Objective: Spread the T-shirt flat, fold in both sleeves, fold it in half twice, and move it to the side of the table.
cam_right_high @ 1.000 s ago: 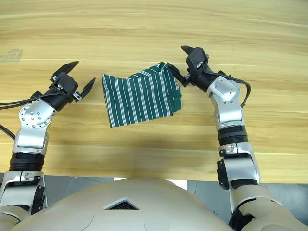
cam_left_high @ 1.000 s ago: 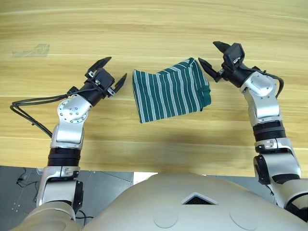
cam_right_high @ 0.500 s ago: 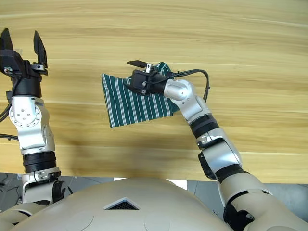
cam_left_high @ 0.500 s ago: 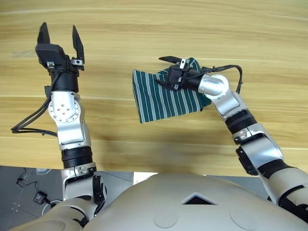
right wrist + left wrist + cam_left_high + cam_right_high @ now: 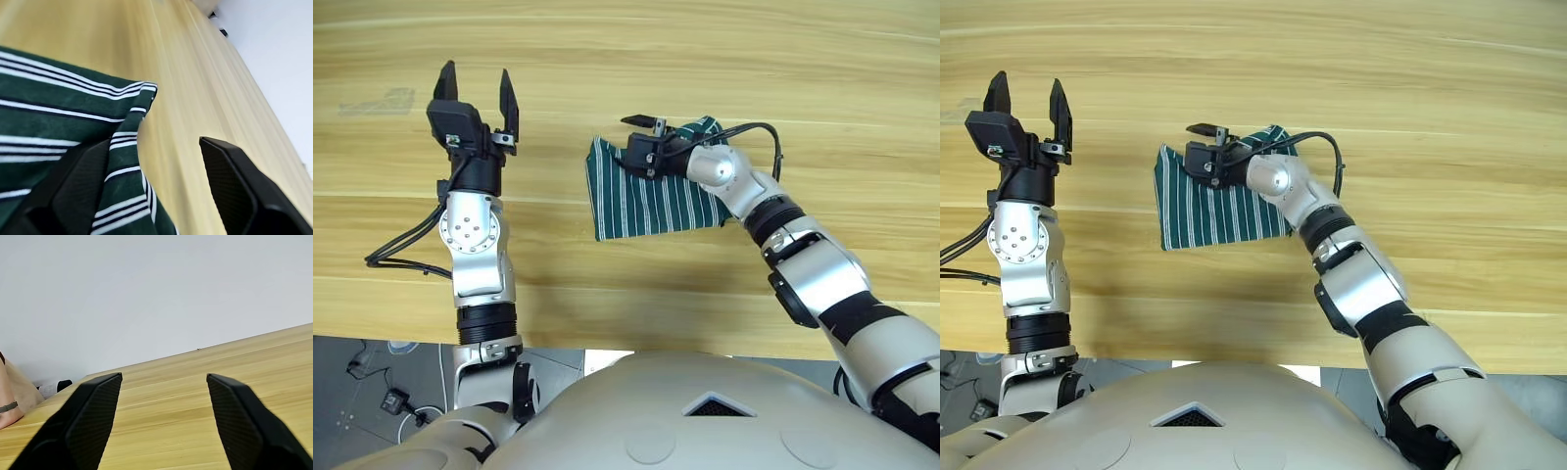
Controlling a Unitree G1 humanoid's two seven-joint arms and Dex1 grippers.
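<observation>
The folded green T-shirt (image 5: 646, 204) with white stripes lies on the wooden table (image 5: 803, 59), in front of me and slightly right of centre. My right gripper (image 5: 632, 142) reaches across the T-shirt to its upper left corner and is open. One finger (image 5: 73, 186) rests against the striped cloth (image 5: 49, 107) at a hemmed corner. The other finger (image 5: 230, 186) stands apart over bare wood. My left gripper (image 5: 477, 83) is raised to the left of the T-shirt, fingers pointing away from me, open and empty (image 5: 164, 377).
The table's near edge (image 5: 607, 338) runs across the lower part of the eye views, with grey floor below it. Black cables (image 5: 401, 257) hang beside my left arm. A faint grey mark (image 5: 377, 101) sits on the wood at far left.
My right gripper has slid further left over the T-shirt, to its left corner, and the cloth's left edge has shifted slightly right. My left arm has moved closer to the T-shirt, still open.
</observation>
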